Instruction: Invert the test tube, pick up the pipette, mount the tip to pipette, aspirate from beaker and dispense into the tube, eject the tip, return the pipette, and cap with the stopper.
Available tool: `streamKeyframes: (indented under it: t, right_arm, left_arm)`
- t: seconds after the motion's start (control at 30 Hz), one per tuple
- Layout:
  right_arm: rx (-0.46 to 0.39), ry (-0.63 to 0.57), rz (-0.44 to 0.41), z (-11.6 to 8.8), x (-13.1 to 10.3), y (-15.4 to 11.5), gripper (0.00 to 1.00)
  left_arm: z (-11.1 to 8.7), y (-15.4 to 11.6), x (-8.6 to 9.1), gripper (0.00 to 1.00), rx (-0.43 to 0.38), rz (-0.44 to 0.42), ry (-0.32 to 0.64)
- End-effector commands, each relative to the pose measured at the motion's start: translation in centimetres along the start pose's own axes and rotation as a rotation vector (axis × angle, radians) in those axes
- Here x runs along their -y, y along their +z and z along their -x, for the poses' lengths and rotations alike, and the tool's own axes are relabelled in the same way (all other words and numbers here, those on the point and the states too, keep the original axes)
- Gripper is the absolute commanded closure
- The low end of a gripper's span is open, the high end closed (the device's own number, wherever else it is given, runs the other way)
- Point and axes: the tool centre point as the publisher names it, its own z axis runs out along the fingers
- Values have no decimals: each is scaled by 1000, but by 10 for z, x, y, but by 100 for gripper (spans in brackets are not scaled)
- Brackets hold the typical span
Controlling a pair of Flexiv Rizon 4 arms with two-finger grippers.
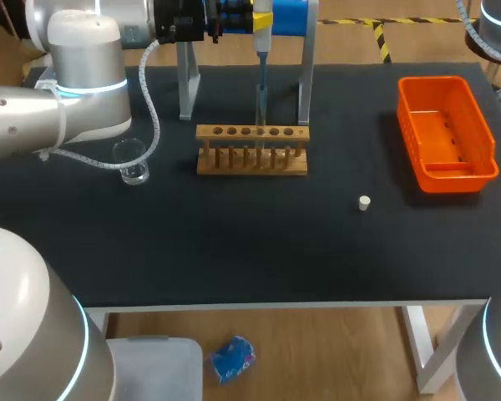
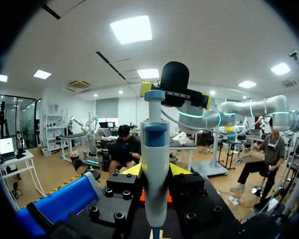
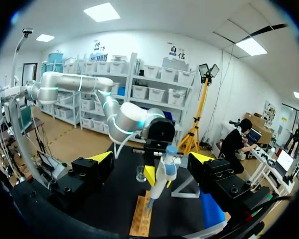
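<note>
My left gripper (image 1: pixel 261 20) is shut on the blue-and-white pipette (image 1: pixel 262 50) and holds it upright over the wooden test tube rack (image 1: pixel 252 150). The pipette's tip (image 1: pixel 261 96) points down into a clear test tube (image 1: pixel 260 113) standing in the rack. In the left wrist view the pipette (image 2: pixel 155 164) stands clamped between the fingers (image 2: pixel 182 170). My right gripper (image 3: pixel 152 159) is open and empty, facing the rack (image 3: pixel 142 219) and the pipette (image 3: pixel 167 174) from a distance. The glass beaker (image 1: pixel 132 163) stands left of the rack. A small white stopper (image 1: pixel 364 202) lies right of the middle.
An orange bin (image 1: pixel 445 134) sits at the right edge of the black table (image 1: pixel 234 242). The grey pipette stand (image 1: pixel 188 83) rises just behind the rack. My left arm's cable (image 1: pixel 154 125) hangs near the beaker.
</note>
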Motion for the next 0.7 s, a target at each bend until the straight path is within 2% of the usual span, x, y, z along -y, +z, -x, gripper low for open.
streamKeyframes:
  t: [0.03,0.07,0.1,0.13,0.23,0.3,0.7]
  right_arm:
    - [-39,24,63,8,1,3,0]
    - [-39,34,78,10,0,5,22]
    - [-38,43,91,12,-2,6,55]
    - [-42,59,110,13,-3,7,71]
    - [-50,96,153,18,-8,13,91]
    - [-56,112,167,21,-11,17,100]
    - [-99,152,172,38,-19,41,100]
  left_arm:
    - [-1,0,0,100,3,-1,1]
    - [-1,0,0,100,3,-1,1]
    - [-1,0,0,100,3,-1,1]
    - [-1,0,0,100,3,-1,1]
    - [-1,0,0,100,3,-1,1]
    - [-1,0,0,100,3,-1,1]
    - [-1,0,0,100,3,-1,1]
